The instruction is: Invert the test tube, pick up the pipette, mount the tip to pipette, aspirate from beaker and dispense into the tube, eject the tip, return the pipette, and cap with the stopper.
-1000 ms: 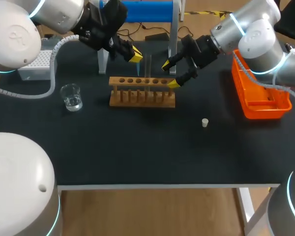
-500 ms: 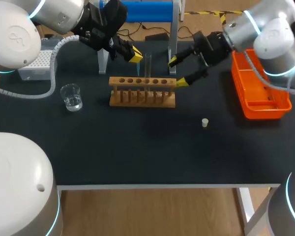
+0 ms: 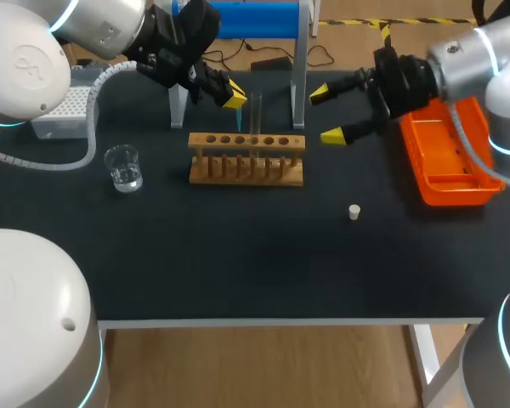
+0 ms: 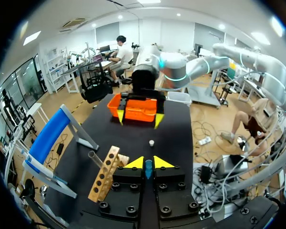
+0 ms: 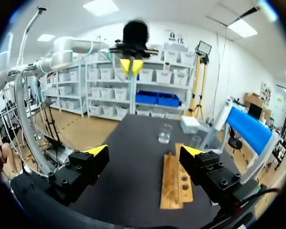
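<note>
- right gripper: yellow-tipped fingers spread wide, holding nothing;
- left gripper: fingers pinched on slim blue pipette;
- clear glass test tube: upright in light wooden rack;
- small white stopper: on table, well apart from rack

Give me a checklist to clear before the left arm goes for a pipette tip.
1. Test tube standing upright in the wooden rack: ok.
2. Right gripper open and apart from the rack: ok.
3. Left gripper shut on the blue tool: ok. Whether that tool is the pipette: cannot tell.
4. Beaker upright with clear liquid in it: ok.
5. Stopper lying free on the table, untouched: ok.
6. Tip already mounted on the tool: cannot tell.
</note>
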Action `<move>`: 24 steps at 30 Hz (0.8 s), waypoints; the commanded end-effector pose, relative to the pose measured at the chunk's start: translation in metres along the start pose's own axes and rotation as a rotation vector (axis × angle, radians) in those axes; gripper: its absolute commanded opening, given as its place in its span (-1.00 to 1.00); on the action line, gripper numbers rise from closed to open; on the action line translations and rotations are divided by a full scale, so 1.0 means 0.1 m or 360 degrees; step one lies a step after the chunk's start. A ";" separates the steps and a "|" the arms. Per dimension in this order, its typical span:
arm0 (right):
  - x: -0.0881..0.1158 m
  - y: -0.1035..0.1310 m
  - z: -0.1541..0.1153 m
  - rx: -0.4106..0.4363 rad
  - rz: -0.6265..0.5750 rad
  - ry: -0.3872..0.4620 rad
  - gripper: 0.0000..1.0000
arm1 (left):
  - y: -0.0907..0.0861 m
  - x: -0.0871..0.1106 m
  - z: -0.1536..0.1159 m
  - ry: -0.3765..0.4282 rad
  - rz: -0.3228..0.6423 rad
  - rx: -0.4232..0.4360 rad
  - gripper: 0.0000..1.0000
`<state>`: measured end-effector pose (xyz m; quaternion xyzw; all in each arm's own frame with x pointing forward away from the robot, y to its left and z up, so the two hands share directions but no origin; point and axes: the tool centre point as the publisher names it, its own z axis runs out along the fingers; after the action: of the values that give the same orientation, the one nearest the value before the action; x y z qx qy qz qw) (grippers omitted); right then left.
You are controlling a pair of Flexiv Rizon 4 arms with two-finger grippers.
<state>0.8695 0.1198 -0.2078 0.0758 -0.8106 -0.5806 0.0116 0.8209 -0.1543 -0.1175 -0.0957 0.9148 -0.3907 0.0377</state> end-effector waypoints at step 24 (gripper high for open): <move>0.42 0.65 0.42 -0.0575 0.0107 -0.0085 1.00 | -0.01 0.00 -0.01 0.0003 -0.0002 -0.0007 -1.00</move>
<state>0.8117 0.1663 -0.1617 0.0253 -0.6978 -0.7156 0.0186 0.8210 -0.1542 -0.1175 -0.0957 0.9147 -0.3908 0.0377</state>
